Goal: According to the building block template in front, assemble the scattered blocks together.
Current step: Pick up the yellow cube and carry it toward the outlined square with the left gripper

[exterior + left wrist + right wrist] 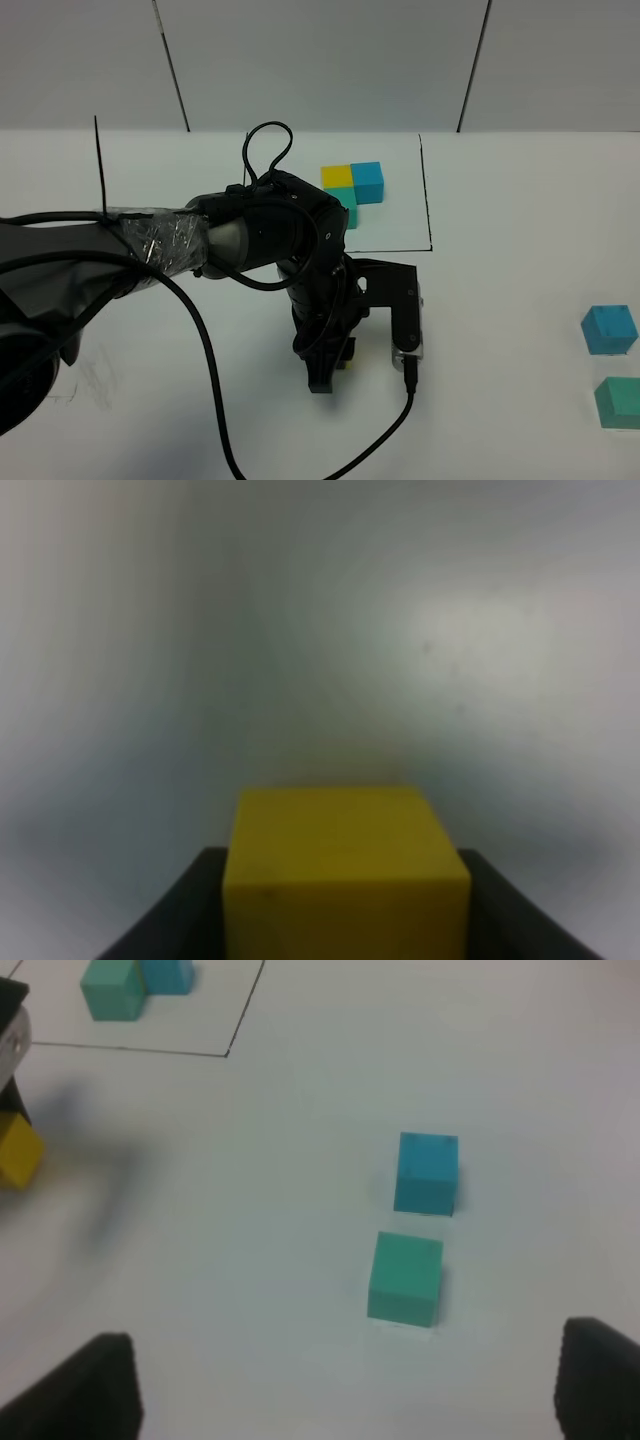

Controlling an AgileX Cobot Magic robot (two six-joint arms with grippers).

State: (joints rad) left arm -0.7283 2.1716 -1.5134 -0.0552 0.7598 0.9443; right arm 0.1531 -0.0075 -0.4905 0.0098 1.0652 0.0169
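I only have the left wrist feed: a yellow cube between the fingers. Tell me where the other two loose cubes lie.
Observer: The blue cube and the teal-green cube sit at the far right of the high view, close but not touching, blue farther back.
Operator: Give me the template's layout.
Observer: In the template, yellow and blue stand side by side at the back, yellow on the left; teal-green sits in front of yellow.
Operator: Report the right gripper.
Observer: The right gripper is open and empty, with those two cubes ahead of its fingers.
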